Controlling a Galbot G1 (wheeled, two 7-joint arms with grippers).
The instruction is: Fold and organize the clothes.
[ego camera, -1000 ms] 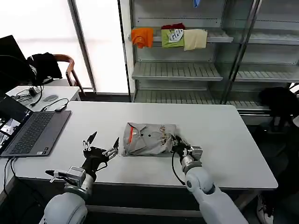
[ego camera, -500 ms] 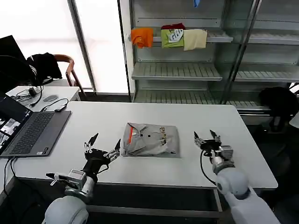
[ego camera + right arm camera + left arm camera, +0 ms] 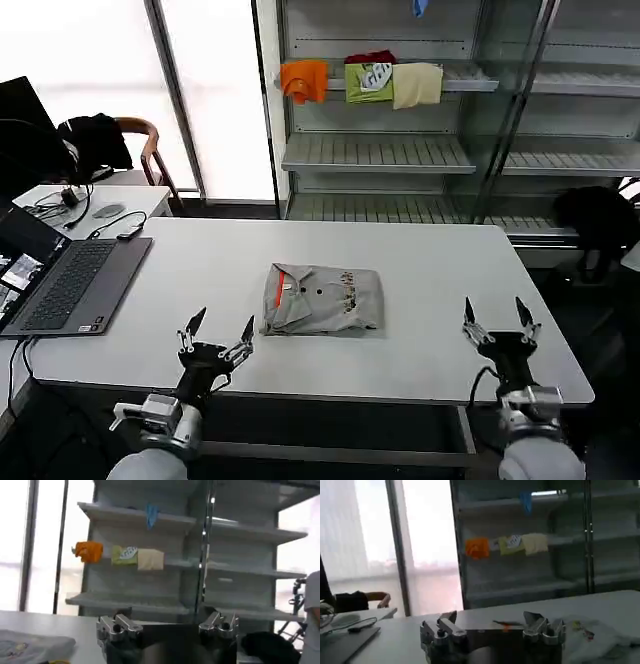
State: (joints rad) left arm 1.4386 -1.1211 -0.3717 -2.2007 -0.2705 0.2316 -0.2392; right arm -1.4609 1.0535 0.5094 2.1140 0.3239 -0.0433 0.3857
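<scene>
The clothes, a light grey T-shirt (image 3: 322, 298) with an orange neck tag and a small chest print, lie folded into a rectangle in the middle of the white table (image 3: 440, 270). My left gripper (image 3: 216, 330) hovers open near the table's front edge, to the left of the shirt and apart from it. Well to the right of the shirt, my right gripper (image 3: 499, 316) is open at the front right corner, holding nothing. The left wrist view has the shirt (image 3: 600, 635) beyond the open left gripper (image 3: 492, 622). From the right wrist, the shirt (image 3: 30, 646) lies off to one side of the right gripper (image 3: 167, 622).
An open laptop (image 3: 65, 280) lies at the table's left end. Behind the table stand shelves (image 3: 380, 150) with small orange, green and cream folded garments (image 3: 362, 80) on an upper level. A side table with cables and a chair stand at the far left.
My right gripper has let go of the shirt's right edge and pulled back to the front right corner, open. The left gripper has drawn back slightly toward the front edge.
</scene>
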